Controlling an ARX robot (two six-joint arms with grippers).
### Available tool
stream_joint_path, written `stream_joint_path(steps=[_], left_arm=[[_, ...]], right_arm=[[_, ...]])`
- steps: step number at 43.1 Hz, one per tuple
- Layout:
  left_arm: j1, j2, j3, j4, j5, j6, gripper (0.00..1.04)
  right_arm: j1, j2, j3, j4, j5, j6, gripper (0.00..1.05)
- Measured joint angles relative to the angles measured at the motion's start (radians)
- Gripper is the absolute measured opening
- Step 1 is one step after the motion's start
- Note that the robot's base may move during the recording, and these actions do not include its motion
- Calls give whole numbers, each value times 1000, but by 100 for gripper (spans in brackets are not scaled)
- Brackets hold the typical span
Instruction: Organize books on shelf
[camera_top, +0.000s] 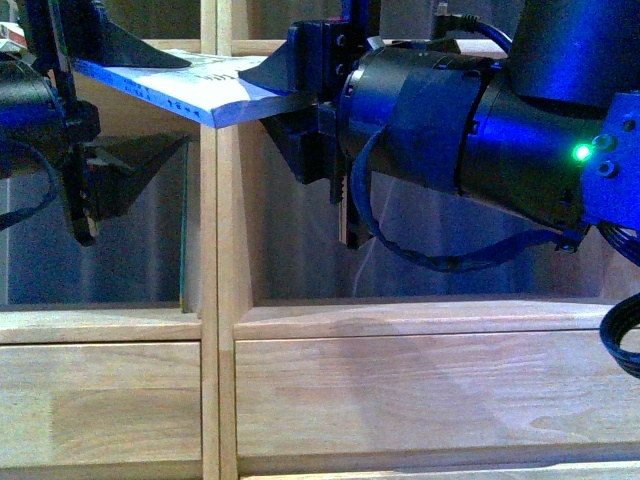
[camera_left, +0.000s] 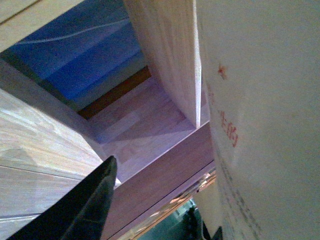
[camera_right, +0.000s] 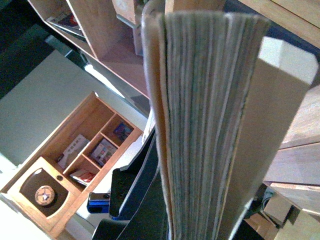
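Nearest the lens: bulky black right arm with a lit green lamp, filling the upper right of the front view. At its tip, right gripper narrowed down onto one end of the thin pale paperback book, one finger over the cover and one under it. Same story in the right wrist view: book edge-on, pressed between the fingers. Left gripper spread wide around the other end, upper finger on or just over the cover, lower black finger well apart from it, gripping nothing.

Book lying flat and level in the air, right in front of the tall light-wood shelf, crossing its central upright, above the plain wooden drawer fronts. Thin dark upright slab standing in the left compartment, just beside that upright.

Likely step: handing the book over from the right gripper to the left one. To do it well, and the shelving after it:
- Pinch with the left side first, to stop the floppy end drooping.
- Rotate slowly, spine outward.
- Clear the central upright before pushing in.
- Steer off the dark slab.
- Release with the left only after seating the lower edge on the compartment floor.
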Motion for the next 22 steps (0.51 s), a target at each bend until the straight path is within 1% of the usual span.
stream_joint_path(steps=[3, 10, 13, 14, 15, 18, 21, 22], left_arm=[[-2, 0, 0, 26, -11, -16, 49], [-2, -3, -2, 84, -26, -64, 31], [0, -6, -8, 112, -39, -88, 22], [3, -7, -12, 126, -39, -100, 19], [5, -8, -14, 135, -41, -106, 18], [28, -11, -26, 179, -72, -133, 18], [53, -37, -41, 164, -84, -132, 18], [61, -51, -51, 157, -83, -125, 18]], right_arm=[[0, 0, -2, 8, 1, 8, 7], [5, 0, -12, 20, 0, 13, 7], [9, 0, -14, 20, 0, 12, 8], [10, 0, -14, 19, 0, 13, 13], [11, 0, -14, 19, 0, 14, 18], [13, -1, -14, 19, 0, 14, 31], [7, -8, -15, 6, 15, 3, 46], [3, -11, -16, 2, 14, -3, 49]])
